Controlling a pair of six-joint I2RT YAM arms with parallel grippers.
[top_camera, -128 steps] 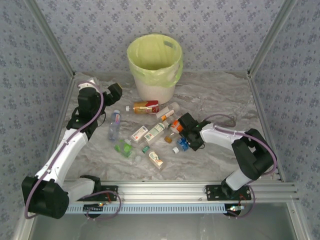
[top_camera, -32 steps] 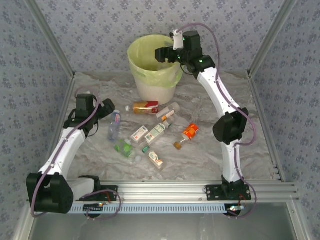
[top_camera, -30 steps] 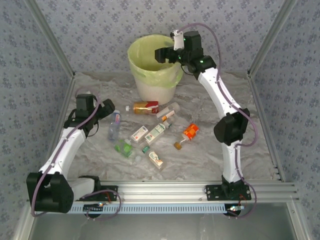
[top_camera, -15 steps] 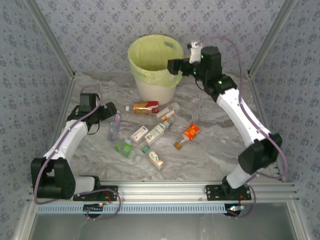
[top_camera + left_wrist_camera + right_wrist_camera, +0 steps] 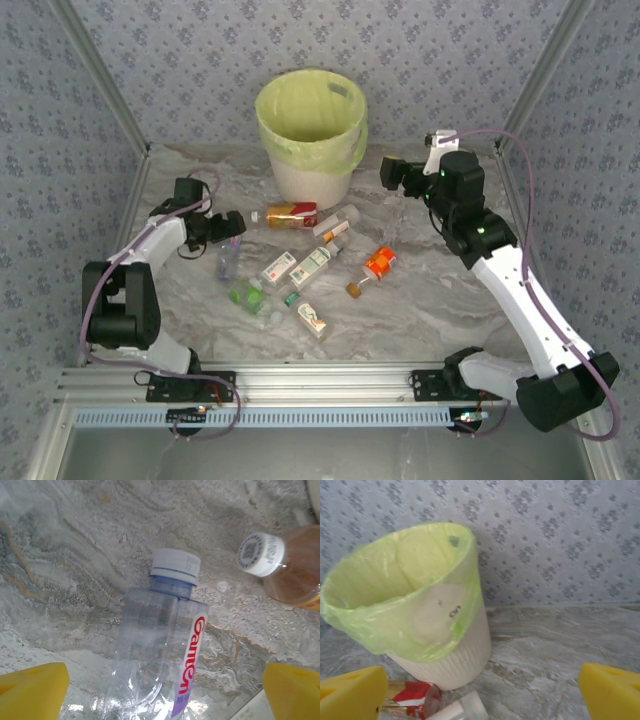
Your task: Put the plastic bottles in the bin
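Left gripper holds its fingers apart astride the clear water bottle, apparently to grasp it; right gripper gapes empty before the bin.

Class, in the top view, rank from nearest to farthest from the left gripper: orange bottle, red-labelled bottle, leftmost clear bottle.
1. Leftmost clear bottle, right beside the left gripper.
2. Red-labelled bottle, to its right.
3. Orange bottle, far right of the cluster.
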